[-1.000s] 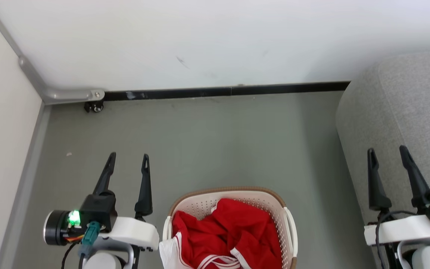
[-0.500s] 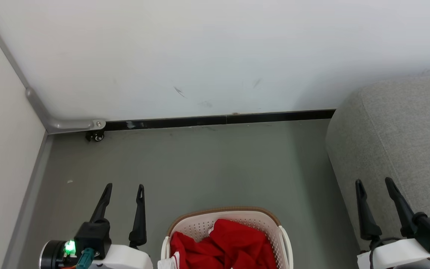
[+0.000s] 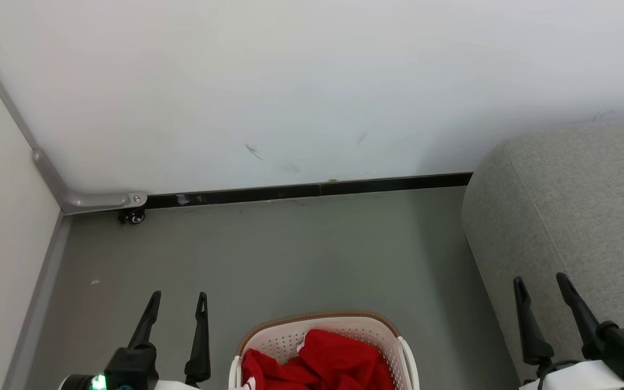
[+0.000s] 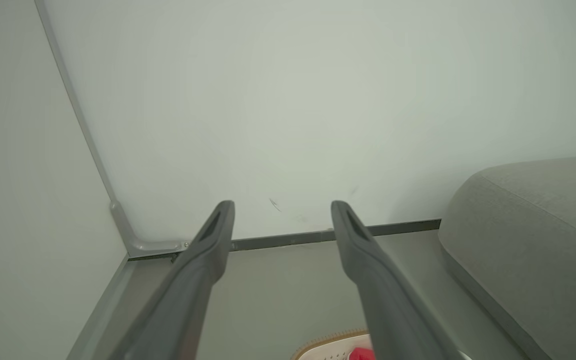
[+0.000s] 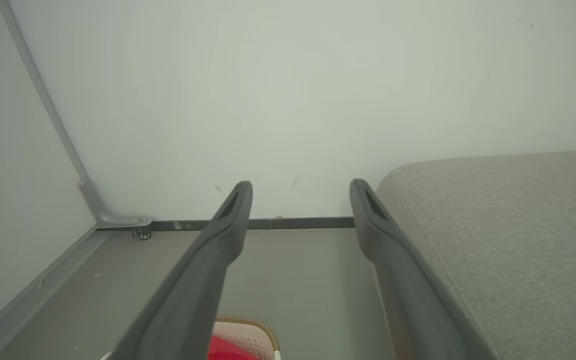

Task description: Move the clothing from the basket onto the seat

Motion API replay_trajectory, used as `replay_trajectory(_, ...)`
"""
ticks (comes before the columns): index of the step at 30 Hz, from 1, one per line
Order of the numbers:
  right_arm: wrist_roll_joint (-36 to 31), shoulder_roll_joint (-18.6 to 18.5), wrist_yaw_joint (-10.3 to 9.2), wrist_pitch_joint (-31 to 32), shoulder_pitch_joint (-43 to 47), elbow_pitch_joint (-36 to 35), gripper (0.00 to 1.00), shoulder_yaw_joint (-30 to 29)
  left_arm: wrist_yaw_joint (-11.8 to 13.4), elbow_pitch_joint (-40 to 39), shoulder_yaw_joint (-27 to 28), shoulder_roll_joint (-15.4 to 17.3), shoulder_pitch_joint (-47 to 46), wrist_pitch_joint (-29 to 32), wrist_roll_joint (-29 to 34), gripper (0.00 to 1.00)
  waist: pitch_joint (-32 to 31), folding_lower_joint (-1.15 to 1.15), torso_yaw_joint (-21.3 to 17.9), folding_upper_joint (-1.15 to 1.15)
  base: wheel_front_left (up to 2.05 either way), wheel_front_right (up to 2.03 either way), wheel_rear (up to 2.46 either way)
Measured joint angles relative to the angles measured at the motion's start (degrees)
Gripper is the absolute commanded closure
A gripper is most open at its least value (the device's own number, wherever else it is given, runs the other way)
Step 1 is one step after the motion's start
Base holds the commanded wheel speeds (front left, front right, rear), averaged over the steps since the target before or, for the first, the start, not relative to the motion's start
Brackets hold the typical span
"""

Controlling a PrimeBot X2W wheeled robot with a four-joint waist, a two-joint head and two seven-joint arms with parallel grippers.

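Left end effector (image 3: 179, 297) spread wide, nothing in it. Right end effector (image 3: 539, 279) spread too, empty. Between them, just beside the left one, the basket (image 3: 320, 316) holds the red clothing (image 3: 339, 362). Behind the right one's fingers, the grey seat (image 3: 577, 216).

Bright, soft and even, with a white wall (image 3: 312, 81) slightly washed out. Gives only a faint, diffuse shadow on the floor (image 3: 447, 260) just beside the seat (image 3: 577, 206). Looks sharp in the head view. Turns greenish and darker toward the corners in both wrist views, with the dark fingers (image 4: 188, 290) soft and blurred near the bottom edge.
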Motion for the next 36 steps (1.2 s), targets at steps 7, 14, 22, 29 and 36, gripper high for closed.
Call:
replay_trajectory(7, 0.0, 0.0, 0.00, 0.7, 0.9, -2.1, 0.00, -0.2, 0.0, -1.2, -0.6, 0.0, 0.5, 0.0, 0.0, 0.00, 0.6, 0.00, -0.2, 0.00, 0.00, 0.00, 0.00)
replay_trajectory(14, 0.0, 0.0, 0.00, 0.7, 1.1, -3.8, 0.00, -0.3, -0.1, -1.9, -0.7, 0.5, 0.6, 0.0, 0.0, 0.00, 1.4, 0.00, -0.1, 0.00, 0.00, 0.00, 0.00)
replay_trajectory(22, 0.0, 0.0, 0.00, 1.5, 1.1, -5.7, 0.00, -0.3, -0.6, -2.8, -1.4, 0.7, 0.5, 0.1, 0.1, 0.00, 2.9, 0.00, -0.3, 0.00, 0.00, 0.00, 0.00)
replay_trajectory(29, -0.8, 0.0, 0.00, 1.9, 0.8, -7.7, 0.00, -0.3, -2.1, -2.6, -4.5, 1.2, -1.8, 1.5, 2.4, 0.00, 5.3, 0.00, -0.7, 0.00, 0.00, 0.00, 0.00)
replay_trajectory(36, -1.9, 0.0, 0.00, 2.0, -0.2, -9.8, 0.00, -2.4, -3.8, -0.4, -7.4, 1.0, -5.9, 2.0, 4.5, 0.00, 8.0, 0.00, -1.6, 0.00, 0.00, 0.00, 0.00)
